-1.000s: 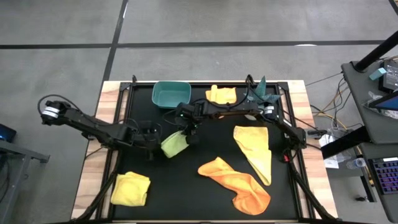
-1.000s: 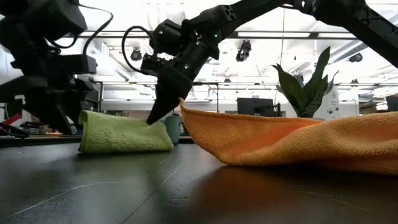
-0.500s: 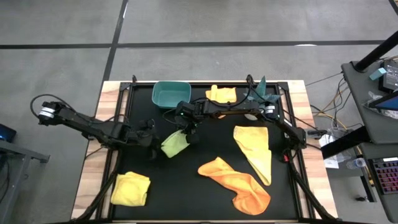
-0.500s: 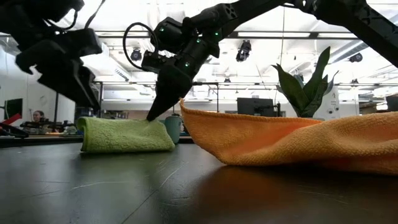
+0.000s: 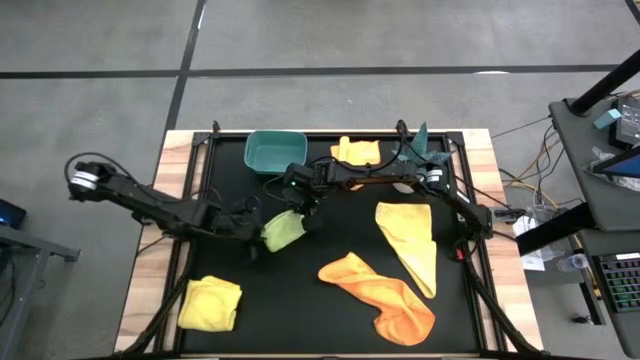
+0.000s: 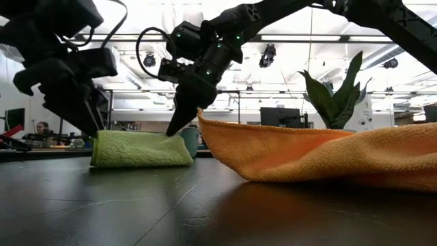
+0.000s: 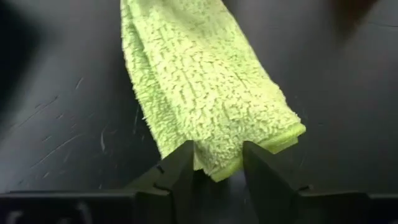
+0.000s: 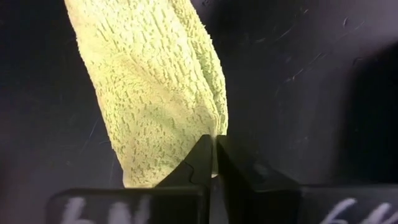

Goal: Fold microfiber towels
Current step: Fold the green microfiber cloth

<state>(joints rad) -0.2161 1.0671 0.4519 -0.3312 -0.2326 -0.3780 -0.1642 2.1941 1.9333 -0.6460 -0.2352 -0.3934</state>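
Note:
A lime green microfiber towel (image 5: 283,232), folded into a narrow strip, lies flat on the black mat (image 5: 330,320) left of centre. My left gripper (image 5: 258,226) stands at the towel's left end, with the folded end between its fingers (image 7: 217,171). My right gripper (image 5: 297,210) comes down on the towel's far right end, fingers shut (image 8: 214,146). In the low view the towel (image 6: 140,149) sits between the left gripper (image 6: 92,126) and the right gripper (image 6: 171,130). My left gripper has the towel's folded left end (image 7: 217,158) between its two fingers, several layers thick. It comes slanting down from the table's left, fingers along the strip. The towel lies flat on the mat. My right gripper's shut fingertips meet on the towel's edge (image 8: 208,127) near its far right end, slanting down from the far right. Whether one layer or several is pinched, I cannot tell. The towel stays on the mat.
A teal bin (image 5: 275,152) stands at the far edge, with an orange-yellow towel (image 5: 355,152) and a plant (image 5: 420,145) to its right. A yellow towel (image 5: 410,245) and a crumpled orange one (image 5: 378,295) lie right of centre. A folded yellow towel (image 5: 210,303) sits near left.
My left gripper first drew back toward the table's left, lifting and tipping. It then came in toward the right and down to the green towel's left end. The towel has stayed flat on the mat, and my right gripper has kept its place.

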